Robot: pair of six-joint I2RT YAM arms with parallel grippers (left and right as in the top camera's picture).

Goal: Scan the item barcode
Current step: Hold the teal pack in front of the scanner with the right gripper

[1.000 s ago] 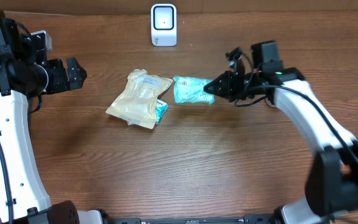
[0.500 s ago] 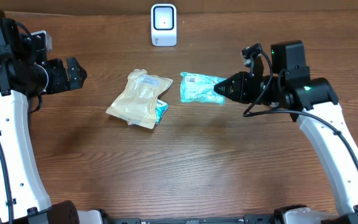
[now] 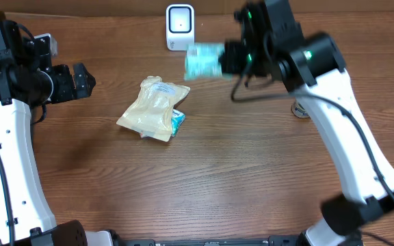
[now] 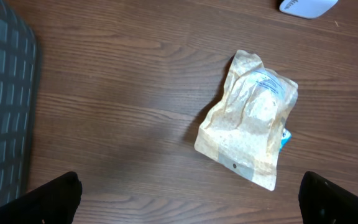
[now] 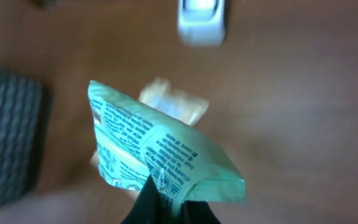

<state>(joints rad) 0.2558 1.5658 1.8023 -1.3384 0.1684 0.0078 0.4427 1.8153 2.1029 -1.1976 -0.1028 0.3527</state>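
Right wrist: right end effector [image 5: 166,202] clamps teal packet [image 5: 149,149] by one edge, packet jutting out ahead.

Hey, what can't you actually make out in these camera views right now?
- Print on the packet: blurred in the overhead view, so no barcode is readable there.
- Second teal item: overhead and left wrist, mostly hidden under the pouch.
- The scanner: right wrist, blurred and cut off by the top edge.
- A round thing: overhead, partly behind the right arm, too small to identify.
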